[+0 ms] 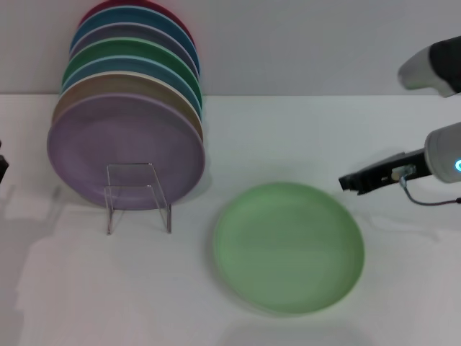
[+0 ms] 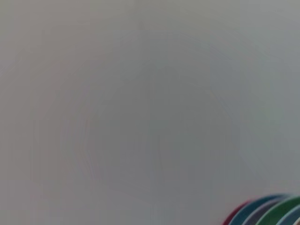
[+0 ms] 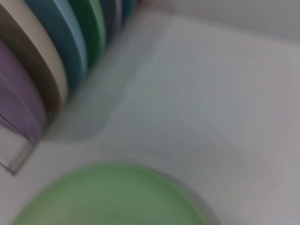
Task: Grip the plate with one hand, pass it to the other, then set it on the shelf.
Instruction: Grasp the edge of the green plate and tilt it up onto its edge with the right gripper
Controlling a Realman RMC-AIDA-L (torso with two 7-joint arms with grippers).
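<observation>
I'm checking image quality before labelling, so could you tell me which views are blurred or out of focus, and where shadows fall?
Head view: mostly sharp; the plate and the shelf cast soft shadows on the white table; the right gripper looks slightly smeared. Left wrist view: nearly featureless grey, only blurred plate edges in a corner. Right wrist view: out of focus throughout, with a shadow beside the stacked plates.

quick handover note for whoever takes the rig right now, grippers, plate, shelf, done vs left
Right gripper: above the table beside the plate's far right edge, not touching it.
Left gripper: barely in view at the head view's left edge.
Pale green plate: flat on the table, untouched.
Clear shelf: in front of the lilac plate that fronts the upright stack.
Done: nothing. Left: grip, pass, set on shelf.
</observation>
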